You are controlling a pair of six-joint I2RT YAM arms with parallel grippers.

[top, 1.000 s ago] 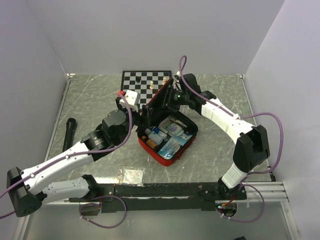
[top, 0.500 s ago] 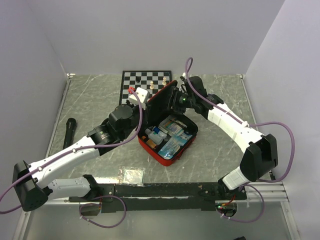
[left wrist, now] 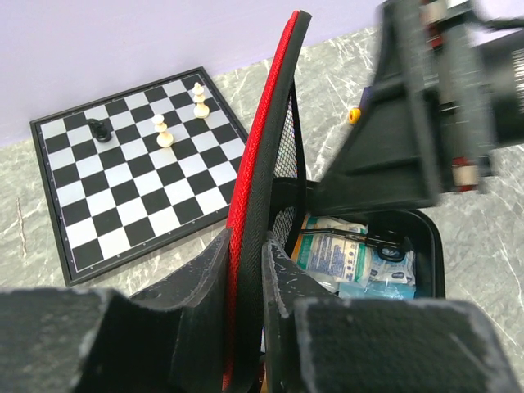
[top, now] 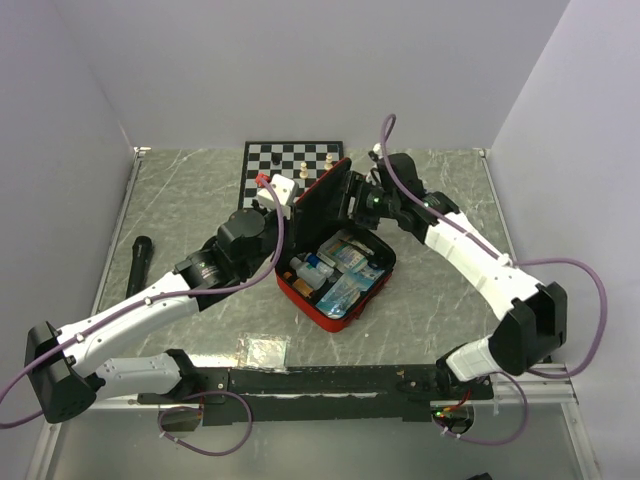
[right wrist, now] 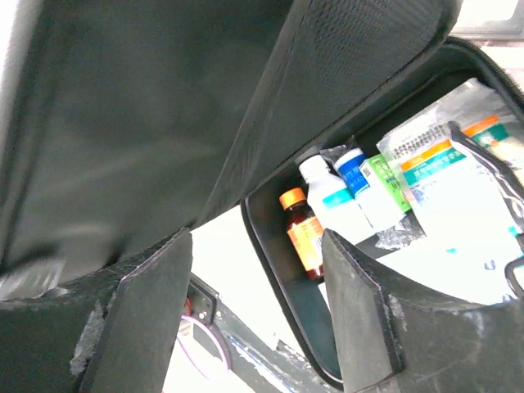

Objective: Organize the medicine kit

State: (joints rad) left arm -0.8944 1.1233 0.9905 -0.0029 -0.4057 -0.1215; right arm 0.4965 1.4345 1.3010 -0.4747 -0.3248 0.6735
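The medicine kit (top: 322, 312), red outside and black inside, lies open mid-table with its lid (top: 324, 203) standing nearly upright. My left gripper (top: 291, 222) is shut on the lid's edge. In the left wrist view its fingers (left wrist: 192, 286) pinch the red-edged lid (left wrist: 264, 135) between them. My right gripper (top: 357, 200) hovers open on the lid's inner side. In the right wrist view the gripper (right wrist: 258, 246) has nothing in its gap, and the black lid (right wrist: 164, 106) is just above it. Below sit an amber bottle (right wrist: 301, 233), white bottles (right wrist: 332, 196) and packets (right wrist: 458, 188) in the kit's tray.
A chessboard (top: 285, 172) with a few pieces lies right behind the kit's lid. A black cylindrical object (top: 137, 265) lies near the left wall. A clear plastic packet (top: 263, 348) rests at the near edge, in front of the kit.
My left gripper has shut on the lid's edge. My right gripper has opened wider and drawn slightly right, off the lid.
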